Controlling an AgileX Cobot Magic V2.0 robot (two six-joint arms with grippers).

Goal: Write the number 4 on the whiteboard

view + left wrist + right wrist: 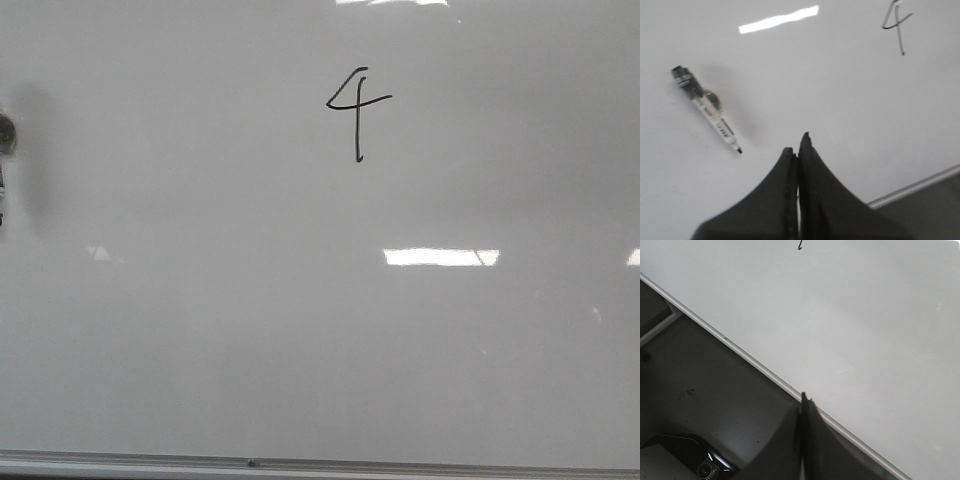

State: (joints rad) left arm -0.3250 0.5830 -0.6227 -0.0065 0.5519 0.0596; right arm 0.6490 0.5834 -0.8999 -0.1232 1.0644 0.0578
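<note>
The number 4 (pixel 357 105) is drawn in thin black line on the whiteboard (pixel 300 330), toward the far middle. It also shows in the left wrist view (pixel 897 22), and the foot of its stem in the right wrist view (pixel 800 246). A marker (pixel 707 105) with a black end, white labelled body and bare tip lies flat on the whiteboard (pixel 840 100), apart from my left gripper (pixel 799 145), which is shut and empty. The marker's end shows at the front view's left edge (pixel 5 135). My right gripper (pixel 805 399) is shut and empty over the whiteboard's edge strip (pixel 755 362).
The whiteboard's grey metal edge strip (pixel 300 465) runs along the near side and shows in the left wrist view (pixel 915 187). Beyond it is a dark grey surface (pixel 715 400) with a black device (pixel 695 460). Bright light reflections (pixel 440 257) lie on the board.
</note>
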